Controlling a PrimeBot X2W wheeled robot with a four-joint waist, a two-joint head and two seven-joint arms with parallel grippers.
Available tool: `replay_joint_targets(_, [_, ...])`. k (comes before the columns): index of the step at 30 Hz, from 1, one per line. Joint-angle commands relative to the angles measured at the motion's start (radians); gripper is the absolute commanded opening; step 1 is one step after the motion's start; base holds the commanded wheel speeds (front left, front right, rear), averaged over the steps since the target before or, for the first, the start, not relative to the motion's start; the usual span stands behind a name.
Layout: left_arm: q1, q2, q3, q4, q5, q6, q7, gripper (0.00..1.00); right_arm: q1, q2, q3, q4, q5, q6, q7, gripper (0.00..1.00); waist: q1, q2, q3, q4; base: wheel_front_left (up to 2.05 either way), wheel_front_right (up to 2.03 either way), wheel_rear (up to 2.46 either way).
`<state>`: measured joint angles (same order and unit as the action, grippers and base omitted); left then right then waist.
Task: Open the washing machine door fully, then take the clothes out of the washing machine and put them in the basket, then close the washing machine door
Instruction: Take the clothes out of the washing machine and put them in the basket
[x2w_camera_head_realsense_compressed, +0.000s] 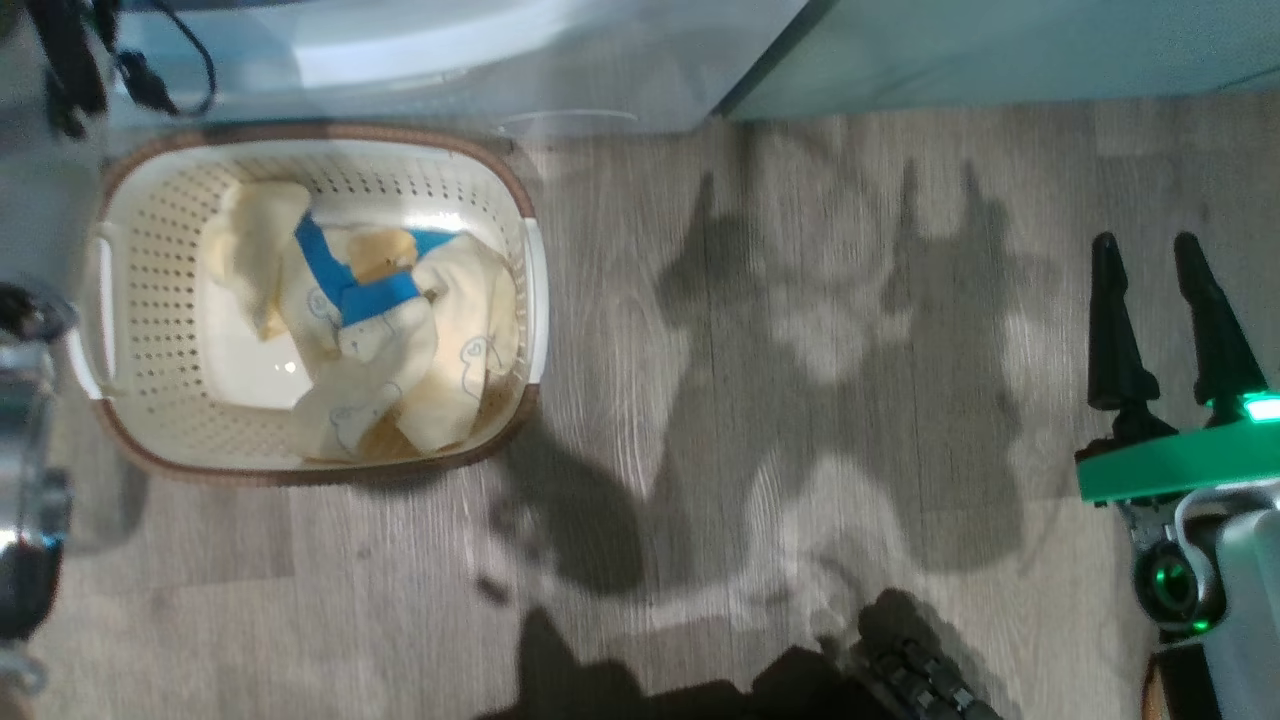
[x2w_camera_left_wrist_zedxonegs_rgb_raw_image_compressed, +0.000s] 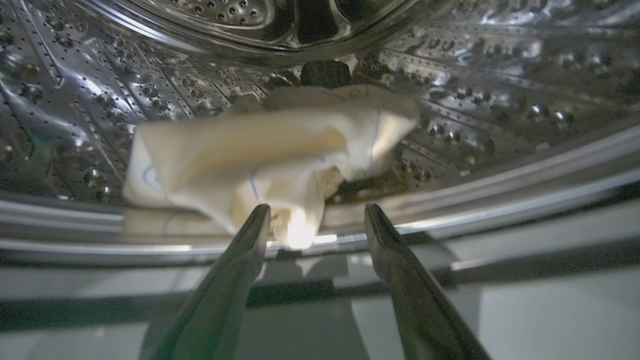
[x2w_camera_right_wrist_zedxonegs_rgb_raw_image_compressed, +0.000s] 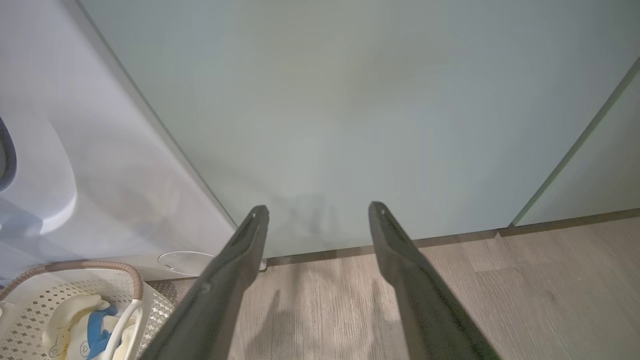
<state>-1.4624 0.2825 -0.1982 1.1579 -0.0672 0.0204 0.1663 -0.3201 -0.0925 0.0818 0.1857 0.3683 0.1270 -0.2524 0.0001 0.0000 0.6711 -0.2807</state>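
- Left wrist view: the left hand is spread wide and holds nothing, at the mouth of the washing machine. A pale yellow garment lies low in the drum, its near fold between the fingertips.
- Closing here may pinch only that thin fold, so it could slip free or drag on the steel rim.
- Blur hides whether this is one piece or two, so a second could be left behind.
- Other clothes lie in the basket. The right hand hangs spread and empty over the floor, well apart.
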Motion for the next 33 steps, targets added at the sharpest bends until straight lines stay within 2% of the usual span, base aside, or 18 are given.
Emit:
replay_joint_targets(1, [-0.038,0.048,0.005,-0.022,0.008,0.001,-0.006,1.0,0.002,-0.02,0.017,-0.029,-0.001,0.004,-0.009,1.0,-0.0001,0.0,0.018,-0.007,0.0,0.0,0.0])
replay_joint_targets(7, [-0.124,0.048,-0.022,0.033,0.024,0.003,-0.022,1.0,-0.016,-0.024,0.016,-0.037,-0.004,0.004,-0.009,1.0,-0.0001,0.0,0.068,-0.004,0.0,0.0,0.0])
replay_joint_targets(13, [-0.18,0.047,-0.051,0.081,0.041,0.023,0.001,1.0,-0.03,-0.021,0.019,-0.042,-0.003,0.004,-0.009,1.0,-0.0001,0.0,0.102,-0.002,0.0,0.0,0.0])
replay_joint_targets(21, [-0.183,0.068,-0.076,0.112,0.056,0.07,0.028,1.0,-0.044,-0.017,0.027,-0.041,-0.003,0.004,-0.009,1.0,-0.0001,0.0,0.12,-0.016,0.0,0.0,0.0])
replay_joint_targets(22, [-0.184,0.069,-0.076,0.114,0.054,0.073,0.022,0.93,-0.045,-0.017,0.026,-0.042,-0.003,0.004,-0.009,1.0,-0.0001,0.0,0.121,-0.017,0.0,0.0,0.0])
replay_joint_targets(24, [-0.185,0.069,-0.076,0.116,0.049,0.075,0.011,0.35,-0.043,-0.016,0.023,-0.043,-0.003,0.004,-0.009,1.0,-0.0001,0.0,0.123,-0.016,0.0,0.0,0.0])
replay_joint_targets(25, [-0.185,0.068,-0.075,0.116,0.045,0.074,0.003,0.0,-0.043,-0.015,0.021,-0.043,-0.004,0.004,-0.009,1.0,-0.0001,0.0,0.124,-0.016,0.0,0.0,0.0])
replay_joint_targets(33, [-0.174,0.053,-0.061,0.12,0.009,0.088,-0.08,0.0,-0.043,-0.017,0.014,-0.036,-0.008,0.004,-0.009,1.0,-0.0001,0.0,0.112,-0.005,0.0,0.0,0.0])
